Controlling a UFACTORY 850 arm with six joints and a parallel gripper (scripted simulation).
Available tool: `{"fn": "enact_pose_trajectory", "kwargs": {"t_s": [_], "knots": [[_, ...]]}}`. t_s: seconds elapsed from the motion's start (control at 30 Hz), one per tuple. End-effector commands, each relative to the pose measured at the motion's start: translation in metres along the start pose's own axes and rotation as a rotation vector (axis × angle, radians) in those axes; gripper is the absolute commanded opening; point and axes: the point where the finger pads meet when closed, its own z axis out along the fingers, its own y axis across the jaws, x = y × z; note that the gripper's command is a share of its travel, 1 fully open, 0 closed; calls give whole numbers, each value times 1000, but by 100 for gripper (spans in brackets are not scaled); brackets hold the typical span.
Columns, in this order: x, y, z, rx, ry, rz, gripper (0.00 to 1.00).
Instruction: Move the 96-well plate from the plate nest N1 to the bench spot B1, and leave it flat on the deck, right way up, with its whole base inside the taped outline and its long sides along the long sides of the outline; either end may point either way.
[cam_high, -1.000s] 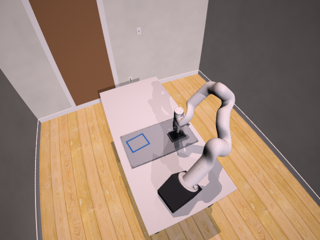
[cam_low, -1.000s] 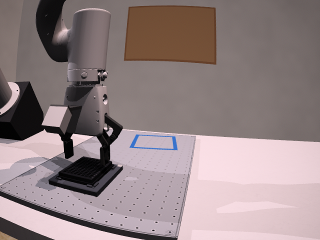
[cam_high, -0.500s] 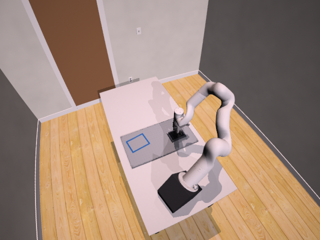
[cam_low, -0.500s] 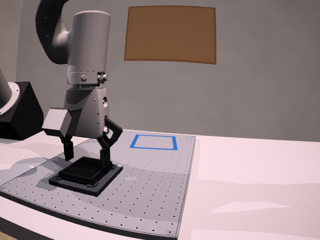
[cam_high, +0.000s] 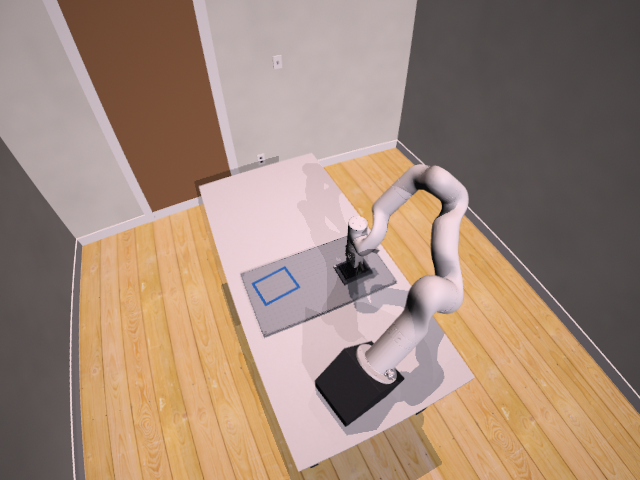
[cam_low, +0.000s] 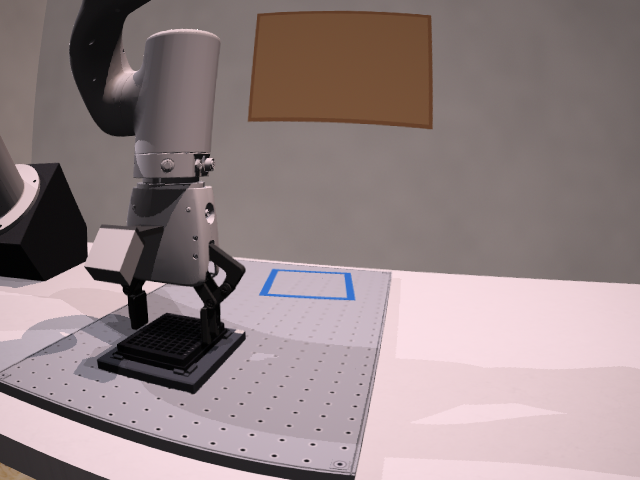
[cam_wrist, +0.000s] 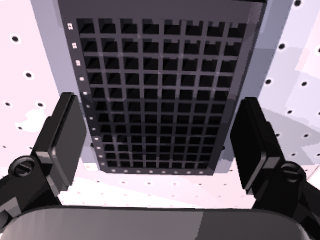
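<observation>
So the gripper (cam_low: 173, 320) is spread wide with nothing in it, one finger on each long side of the black 96-well plate (cam_low: 161, 338), not touching. The plate's sitting flat in the plate nest (cam_low: 206, 369), well apart from the blue taped outline (cam_low: 307, 297) across the deck (cam_low: 289, 403).

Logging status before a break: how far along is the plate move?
Done: the arm has brought the open claw over the plate, one finger on each long side. In hand: lining up the grasp; nothing is gripped, and the plate sits in its nest. Left: closing, lifting, carrying, and setting it flat inside the blue outline, which holds nothing yet.
</observation>
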Motion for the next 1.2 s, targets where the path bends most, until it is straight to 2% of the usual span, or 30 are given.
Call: {"fn": "enact_pose_trajectory", "kwargs": {"t_s": [0.0, 0.8, 0.83, 1.17], "knots": [[0, -1, 1, 1, 0, 0, 100], [0, -1, 5, 1, 0, 0, 100], [0, -1, 5, 1, 0, 0, 0], [0, -1, 5, 1, 0, 0, 0]]}}
